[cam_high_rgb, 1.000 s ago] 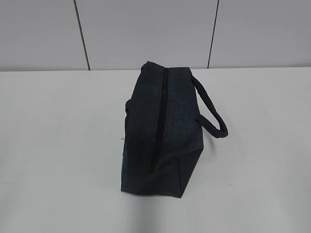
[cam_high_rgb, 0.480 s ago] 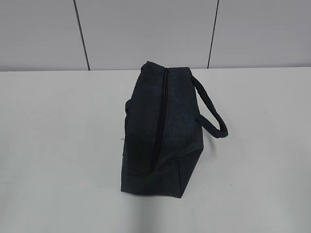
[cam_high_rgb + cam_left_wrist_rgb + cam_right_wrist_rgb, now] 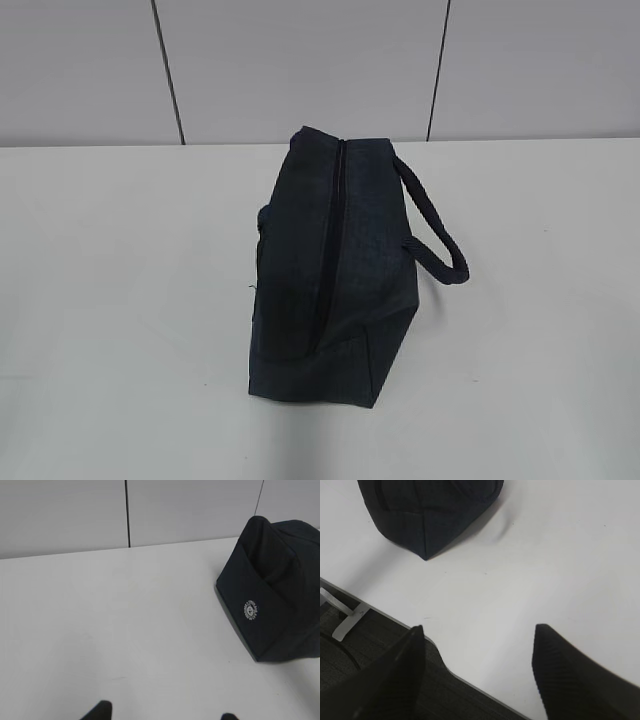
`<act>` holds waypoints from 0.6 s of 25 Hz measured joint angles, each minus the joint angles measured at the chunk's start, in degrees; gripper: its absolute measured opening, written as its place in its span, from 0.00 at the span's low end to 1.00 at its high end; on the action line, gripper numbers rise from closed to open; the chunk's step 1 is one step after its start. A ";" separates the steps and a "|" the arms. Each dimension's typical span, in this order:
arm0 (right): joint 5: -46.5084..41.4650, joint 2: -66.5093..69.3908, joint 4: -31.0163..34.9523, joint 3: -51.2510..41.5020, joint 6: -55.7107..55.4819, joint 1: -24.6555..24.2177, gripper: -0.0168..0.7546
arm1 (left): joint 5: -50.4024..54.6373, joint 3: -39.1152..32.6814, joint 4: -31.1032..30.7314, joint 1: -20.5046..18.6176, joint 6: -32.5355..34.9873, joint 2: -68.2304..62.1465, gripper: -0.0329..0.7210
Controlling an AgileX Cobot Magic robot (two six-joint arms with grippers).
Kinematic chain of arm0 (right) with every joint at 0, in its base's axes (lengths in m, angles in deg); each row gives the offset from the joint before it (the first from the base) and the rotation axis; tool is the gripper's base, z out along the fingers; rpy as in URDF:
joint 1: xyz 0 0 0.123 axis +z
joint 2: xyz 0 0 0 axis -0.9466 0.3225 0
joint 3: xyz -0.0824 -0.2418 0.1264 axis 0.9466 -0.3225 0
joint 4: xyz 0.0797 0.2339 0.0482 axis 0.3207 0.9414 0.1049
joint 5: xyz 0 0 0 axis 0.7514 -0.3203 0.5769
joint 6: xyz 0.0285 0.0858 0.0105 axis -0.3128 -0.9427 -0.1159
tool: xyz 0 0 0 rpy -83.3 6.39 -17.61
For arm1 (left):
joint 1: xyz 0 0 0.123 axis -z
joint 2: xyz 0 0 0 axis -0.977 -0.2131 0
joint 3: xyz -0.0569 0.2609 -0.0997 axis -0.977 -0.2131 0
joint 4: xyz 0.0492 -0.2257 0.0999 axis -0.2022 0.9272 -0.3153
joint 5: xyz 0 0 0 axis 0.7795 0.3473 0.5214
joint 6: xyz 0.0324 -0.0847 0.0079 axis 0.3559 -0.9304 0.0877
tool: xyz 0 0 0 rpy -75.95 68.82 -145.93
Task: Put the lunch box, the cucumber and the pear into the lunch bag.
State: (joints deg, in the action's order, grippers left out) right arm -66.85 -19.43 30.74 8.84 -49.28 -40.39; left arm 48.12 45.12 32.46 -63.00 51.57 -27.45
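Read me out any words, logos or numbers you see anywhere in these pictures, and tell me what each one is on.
Round white emblem with a ring of lettering, on the side of the lunch bag, left wrist view: too small and blurred to read.
Exterior view: no text shows on the bag, the table or the wall.
Right wrist view: no text.

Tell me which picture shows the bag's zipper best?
The exterior view: the zipper runs closed along the top of the lunch bag, seen end to end. The left wrist view shows only the bag's side with a round logo; the right wrist view shows just a bottom corner.
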 joint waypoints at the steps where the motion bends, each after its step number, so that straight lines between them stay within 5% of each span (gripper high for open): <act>1: 0.00 0.00 0.00 0.00 0.00 0.00 0.69 | 0.00 0.00 0.00 0.00 0.00 0.00 0.56; 15: 0.00 0.00 -0.94 0.00 0.00 0.00 0.69 | 0.00 0.00 0.02 0.00 0.00 0.00 0.48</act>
State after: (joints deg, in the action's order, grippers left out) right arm -66.85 -19.43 29.80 8.84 -49.28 -40.39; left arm 48.12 45.12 32.48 -63.00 51.57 -27.45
